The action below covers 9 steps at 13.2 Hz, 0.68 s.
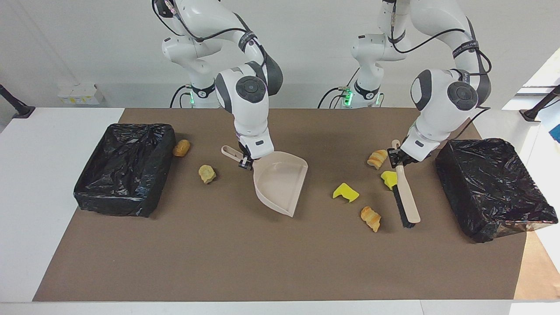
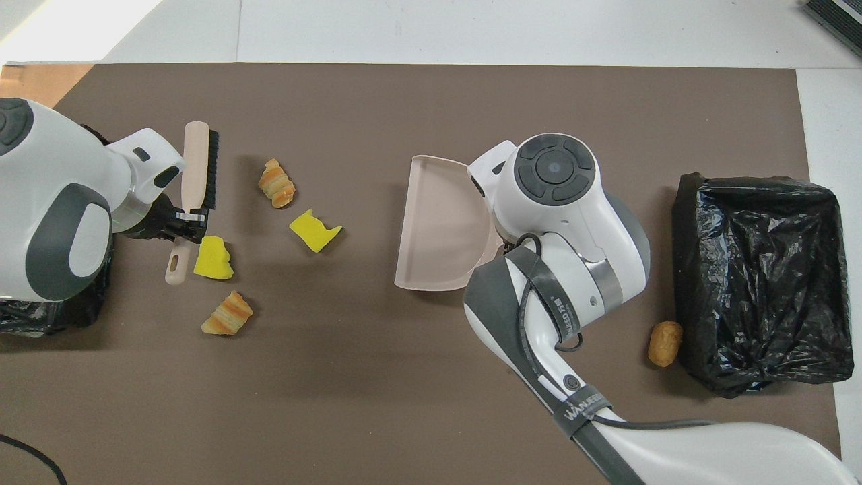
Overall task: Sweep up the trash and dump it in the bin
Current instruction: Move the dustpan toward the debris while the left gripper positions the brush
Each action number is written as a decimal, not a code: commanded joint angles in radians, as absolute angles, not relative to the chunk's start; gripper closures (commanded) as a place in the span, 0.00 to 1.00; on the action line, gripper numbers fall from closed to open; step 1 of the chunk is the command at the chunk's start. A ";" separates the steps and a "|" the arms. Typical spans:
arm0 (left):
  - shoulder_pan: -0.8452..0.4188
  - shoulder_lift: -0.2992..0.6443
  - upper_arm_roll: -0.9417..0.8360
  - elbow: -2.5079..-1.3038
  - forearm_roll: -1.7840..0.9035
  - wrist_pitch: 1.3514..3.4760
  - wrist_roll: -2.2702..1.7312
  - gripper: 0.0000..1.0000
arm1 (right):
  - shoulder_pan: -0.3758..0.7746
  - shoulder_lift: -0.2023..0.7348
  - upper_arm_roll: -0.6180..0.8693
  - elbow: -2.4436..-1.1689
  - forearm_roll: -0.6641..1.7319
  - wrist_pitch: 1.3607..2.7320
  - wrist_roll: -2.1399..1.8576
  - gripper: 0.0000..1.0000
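- Starting at the right arm's end of the surface (image 1: 227, 262), a black-lined bin (image 1: 123, 168) sits with a golden-brown scrap (image 1: 181, 148) just beside its wall.
- A pale tan lump (image 1: 207, 173) lies a little farther from the robots, between that bin and the dustpan (image 1: 280, 186).
- The right gripper (image 1: 246, 162) has its jaws closed on the dustpan's handle, with the pan's mouth turned toward the left arm's end.
- A yellow sponge chunk (image 1: 345, 192) lies in the middle, between the dustpan and the brush (image 1: 404, 192).
- Two croissant-like pieces flank it: one (image 1: 371, 218) farther from the robots, one (image 1: 377, 158) nearer to them.
- A second yellow chunk (image 1: 388, 179) lies near the brush.
- The left gripper (image 1: 397, 157) has its jaws closed on the brush handle; the brush is held above the surface, bristles facing the scraps.
- A second black-lined bin (image 1: 492, 188) stands at the left arm's end, just beside the left gripper.
- Six scraps show, all on the surface outside both bins.
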<state>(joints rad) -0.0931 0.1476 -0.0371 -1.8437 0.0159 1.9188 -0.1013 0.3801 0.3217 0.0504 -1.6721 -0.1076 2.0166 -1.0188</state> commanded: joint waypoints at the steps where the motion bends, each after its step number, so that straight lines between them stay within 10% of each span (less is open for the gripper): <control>1: -0.014 0.153 -0.043 -1.810 0.023 1.927 -0.100 1.00 | 0.359 0.345 0.061 -1.637 -0.135 2.037 -1.135 1.00; 9: -0.017 0.231 -0.044 -1.810 0.090 2.061 -0.043 1.00 | 0.380 0.319 0.066 -1.641 -0.135 1.806 -1.117 1.00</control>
